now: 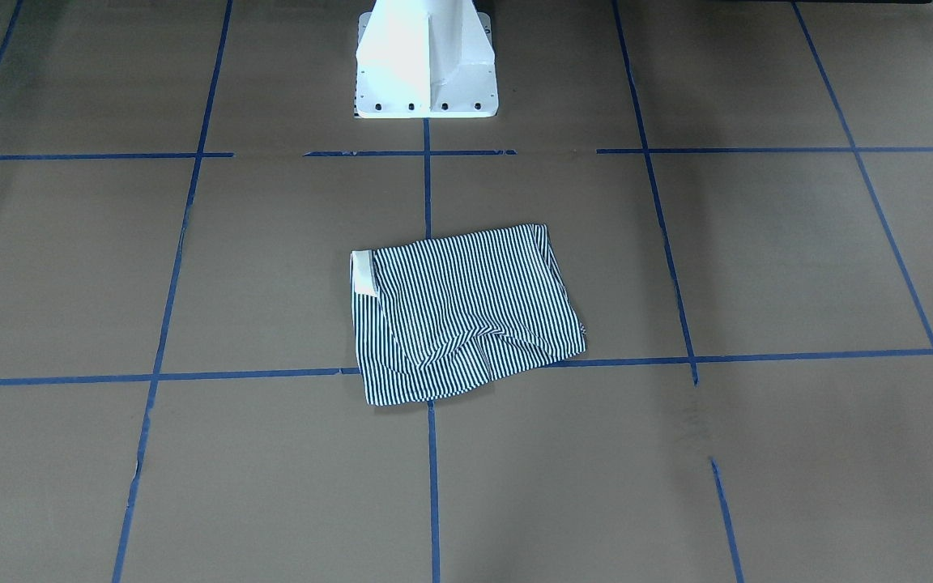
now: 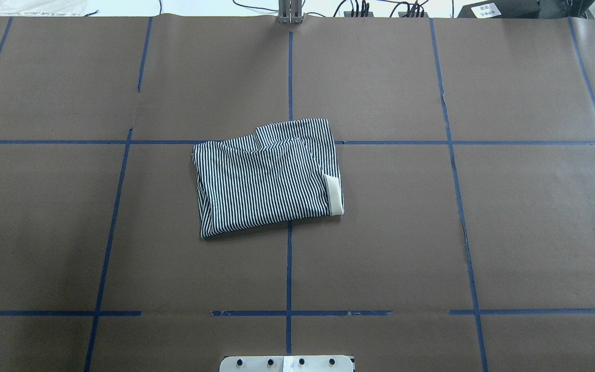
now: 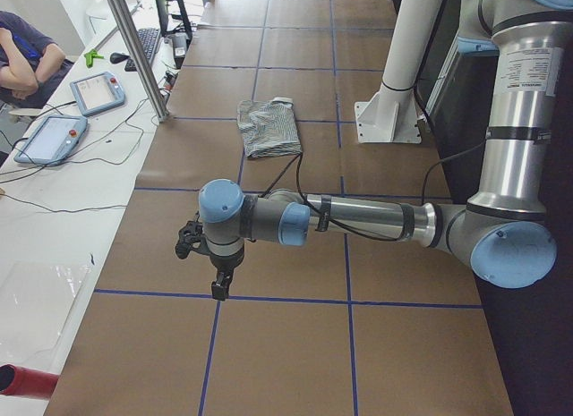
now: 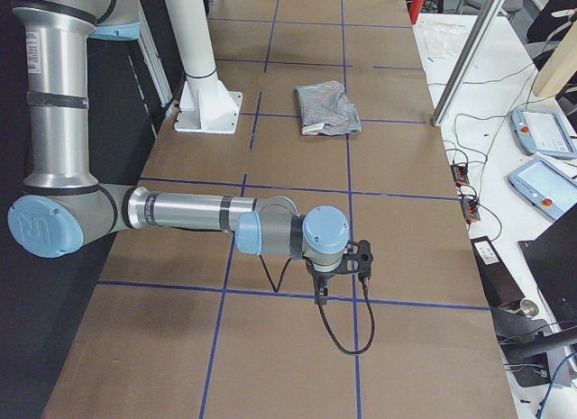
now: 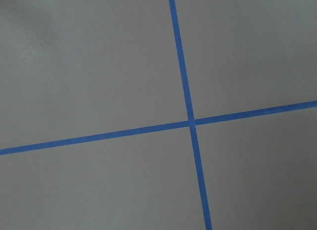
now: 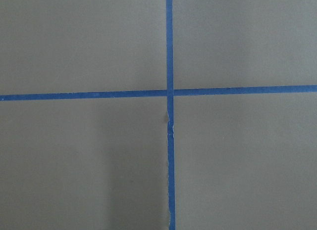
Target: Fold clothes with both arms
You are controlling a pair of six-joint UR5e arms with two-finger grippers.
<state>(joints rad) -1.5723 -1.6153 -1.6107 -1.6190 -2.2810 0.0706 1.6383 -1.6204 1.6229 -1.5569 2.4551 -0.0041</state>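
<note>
Looking from across the table (image 1: pixel 758 243), I see the striped shirt (image 1: pixel 466 316) lying in a small folded bundle near the middle, in front of the white base (image 1: pixel 426 65). Its cream collar (image 1: pixel 364 274) peeks out at one side. No jaws show here.

From above, the shirt is a flat block. One corner of a lower layer pokes out past the top layer. No jaws show here either.

From the table's left end, the left gripper (image 3: pixel 218 286) hangs over bare brown table and points down. The shirt is well apart from its jaws, far off toward the middle. I cannot tell if those jaws are wide or narrow.

From the right end, the right gripper (image 4: pixel 321 293) hangs the same way. The shirt is well apart from its jaws too. Again I cannot tell how wide they are. No cloth hangs from either gripper.

Both wrist cameras show only brown table and blue tape lines (image 5: pixel 188 122). No shirt lies under either set of jaws.

I think the folding is just about done. At most, the bumpy edge could be made neater.
</note>
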